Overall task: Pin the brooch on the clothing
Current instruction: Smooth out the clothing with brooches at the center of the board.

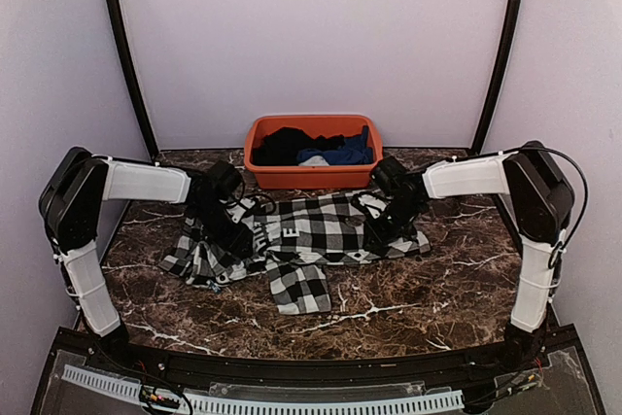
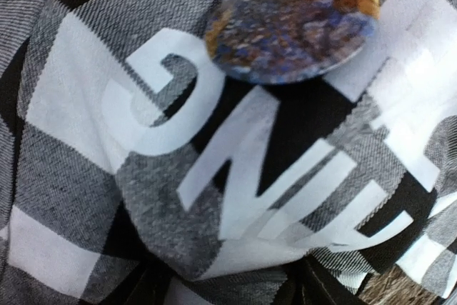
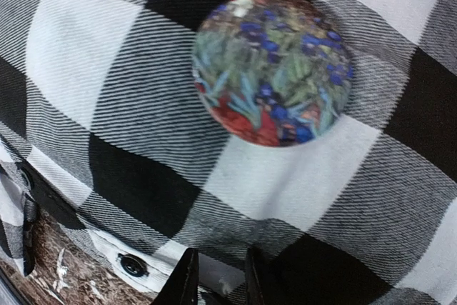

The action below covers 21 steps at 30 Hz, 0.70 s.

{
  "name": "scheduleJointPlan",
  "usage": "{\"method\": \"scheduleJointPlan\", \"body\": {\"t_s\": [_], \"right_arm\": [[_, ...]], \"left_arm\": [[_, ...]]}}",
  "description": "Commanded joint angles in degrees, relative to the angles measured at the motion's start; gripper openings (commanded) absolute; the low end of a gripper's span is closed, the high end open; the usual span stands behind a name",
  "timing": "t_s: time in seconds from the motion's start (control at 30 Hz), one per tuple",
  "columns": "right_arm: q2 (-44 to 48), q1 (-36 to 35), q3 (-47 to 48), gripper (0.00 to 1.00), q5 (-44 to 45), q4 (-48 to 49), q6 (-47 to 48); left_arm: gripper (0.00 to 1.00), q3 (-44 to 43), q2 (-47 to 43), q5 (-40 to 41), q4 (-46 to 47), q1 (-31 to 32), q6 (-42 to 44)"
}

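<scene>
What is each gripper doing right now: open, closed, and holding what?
Left gripper: down on the shirt; jaws hidden, cannot be told.
Right gripper: jaws partly open over the shirt, near its edge.

My top camera sits above and behind my arms, looking down toward the far wall [image 1: 311,36] and taking in the whole table [image 1: 408,310]. My left wrist camera hangs very near the shirt [image 1: 321,230], over its lettering [image 2: 235,158]. My right one is equally near, over plain checks. All three share that shirt.
</scene>
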State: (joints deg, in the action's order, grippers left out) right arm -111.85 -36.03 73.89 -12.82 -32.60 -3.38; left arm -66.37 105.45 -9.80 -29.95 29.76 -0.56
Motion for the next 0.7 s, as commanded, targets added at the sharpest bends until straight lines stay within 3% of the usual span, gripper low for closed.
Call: {"method": "scheduleJointPlan", "body": {"t_s": [0.0,0.1,0.3,0.43,0.57,0.67], "right_arm": [[0.35,1.25,-1.91,0.22,2.16,-5.46,-0.53],[1.42,2.36,-3.14,0.22,4.23,-6.57,-0.04],[4.49,5.05,-7.33,0.22,8.39,-7.77,0.86],[7.69,5.42,-10.43,0.22,8.94,-9.18,1.09],[12.09,5.36,-12.16,0.22,6.38,-9.24,0.89],[17.44,5.13,-11.04,0.22,0.90,-8.62,-0.13]], "left_arm": [[0.62,-0.19,2.40,8.24,-9.52,-1.67,7.58],[0.64,-2.83,2.57,15.58,-12.26,-2.06,8.76],[0.65,-4.54,-3.68,15.30,-12.59,-7.39,9.31],[0.69,-4.16,-6.37,11.21,-12.63,-8.58,9.22],[0.80,-3.20,-11.19,-0.52,-10.64,-8.58,8.52],[0.81,-3.47,-15.41,-7.36,-6.81,-8.36,5.35]]}}
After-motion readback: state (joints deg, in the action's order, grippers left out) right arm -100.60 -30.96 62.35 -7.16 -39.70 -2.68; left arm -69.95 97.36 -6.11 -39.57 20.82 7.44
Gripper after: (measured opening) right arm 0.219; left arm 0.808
